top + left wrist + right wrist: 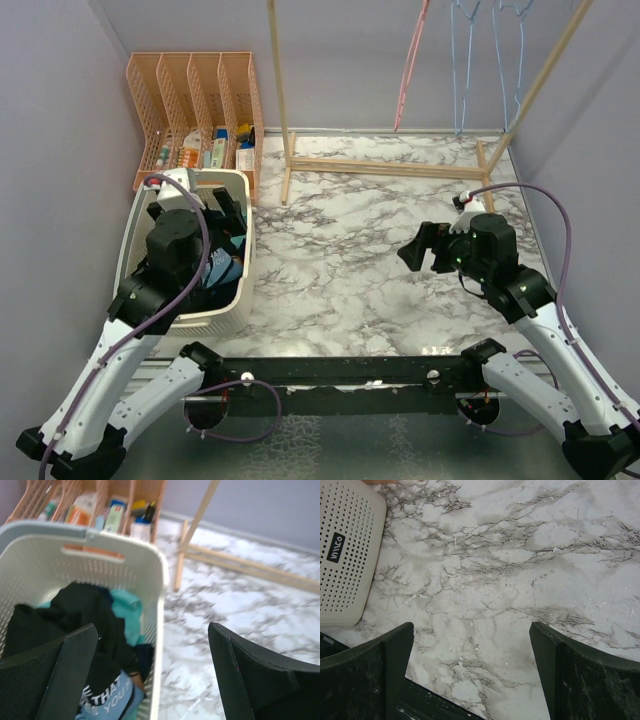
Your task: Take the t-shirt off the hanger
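Note:
A pink hanger [410,60] and two blue hangers [465,60] hang bare on the wooden rack [385,166] at the back. No t-shirt shows on any hanger. A white laundry basket [238,292] at the left holds black, teal and light blue clothes [85,610]. My left gripper [225,215] is open and empty above the basket's right rim [161,605], which lies between its fingers in the left wrist view [152,630]. My right gripper [425,250] is open and empty above the bare marble table [485,580], right of centre.
An orange file organiser [195,90] with small bottles and boxes stands at the back left, behind the basket. The basket's corner shows in the right wrist view [350,555]. A black mounting rail [340,370] runs along the table's near edge.

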Action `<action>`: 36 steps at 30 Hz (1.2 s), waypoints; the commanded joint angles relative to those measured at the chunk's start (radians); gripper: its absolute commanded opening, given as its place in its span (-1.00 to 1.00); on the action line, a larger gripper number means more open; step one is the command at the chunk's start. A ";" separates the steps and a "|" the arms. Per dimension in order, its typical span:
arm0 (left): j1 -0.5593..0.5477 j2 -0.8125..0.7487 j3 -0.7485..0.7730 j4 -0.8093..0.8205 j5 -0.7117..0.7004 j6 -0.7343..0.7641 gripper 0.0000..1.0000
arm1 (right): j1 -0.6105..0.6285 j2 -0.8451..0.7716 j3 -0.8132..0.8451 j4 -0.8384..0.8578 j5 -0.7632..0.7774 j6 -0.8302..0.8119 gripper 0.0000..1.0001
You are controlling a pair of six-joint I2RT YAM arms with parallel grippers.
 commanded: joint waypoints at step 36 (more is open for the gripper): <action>-0.001 -0.109 -0.330 0.411 0.513 0.190 0.74 | -0.002 0.058 0.001 0.289 0.289 -0.037 0.99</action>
